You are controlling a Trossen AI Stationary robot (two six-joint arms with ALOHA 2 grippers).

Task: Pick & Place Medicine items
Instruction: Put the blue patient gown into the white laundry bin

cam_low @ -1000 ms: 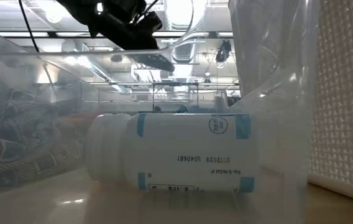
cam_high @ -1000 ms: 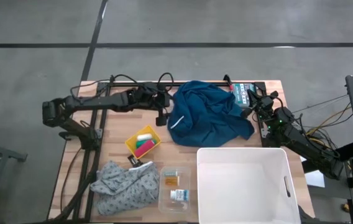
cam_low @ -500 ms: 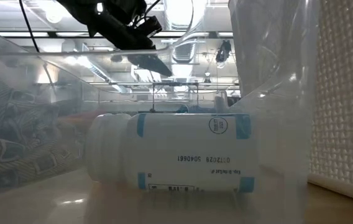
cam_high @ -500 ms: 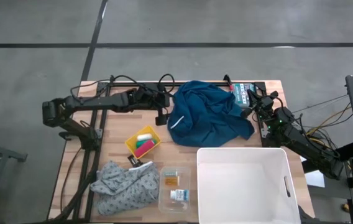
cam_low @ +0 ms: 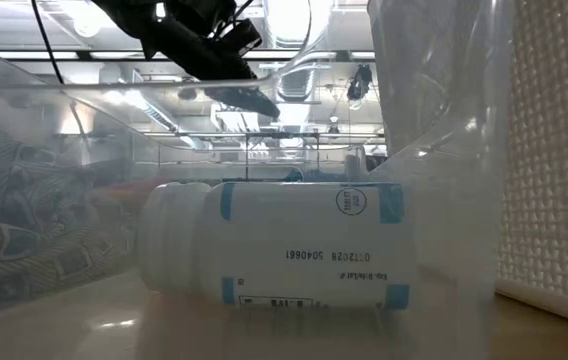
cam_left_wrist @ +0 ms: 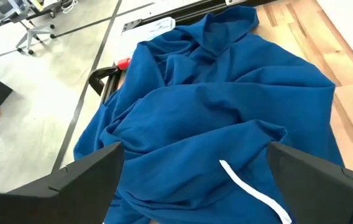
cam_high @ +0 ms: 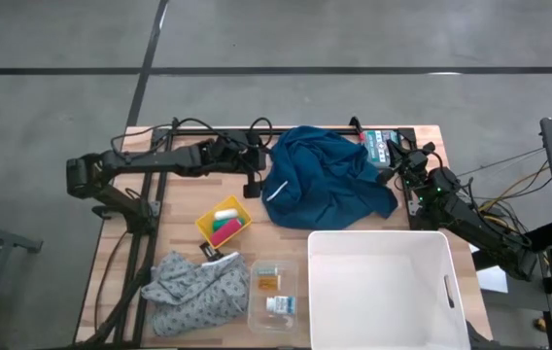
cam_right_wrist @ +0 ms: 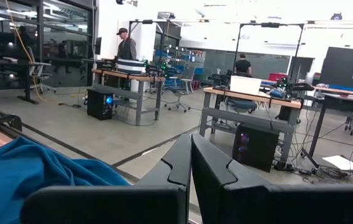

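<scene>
1. Your wooden table point(cam_high: 184, 204) carries everything here; the largest thing on it is the white bin point(cam_high: 383, 287) at the near right corner, with a handle slot in its right wall.
2. The blue cloth point(cam_high: 325, 180) lies crumpled at the table's far middle, a white stripe showing on its near-left fold. The left wrist view looks straight onto it.
3. The grey patterned cloth point(cam_high: 198, 290) sits bunched at the near left.
4. A clear plastic tray point(cam_high: 274, 292) lies between the grey cloth and the white bin. Your medicine items are in it: the orange-amber item point(cam_high: 267, 281) toward the far end, the white item with blue print point(cam_high: 280, 305) toward the near end.
5. In the low view that white item shows as a white bottle point(cam_low: 274, 250) lying on its side with blue bands; its print reads upside down, the digits too uncertain to give.
6. A yellow tray point(cam_high: 224, 223) with small coloured pieces sits beside the blue cloth's near-left edge.
7. Your left gripper point(cam_high: 253, 165) reaches level across the far left, fingers spread wide at the blue cloth's edge, holding nothing.
8. Your right gripper point(cam_high: 397, 157) rests at the far right, fingers pressed together and empty.
</scene>
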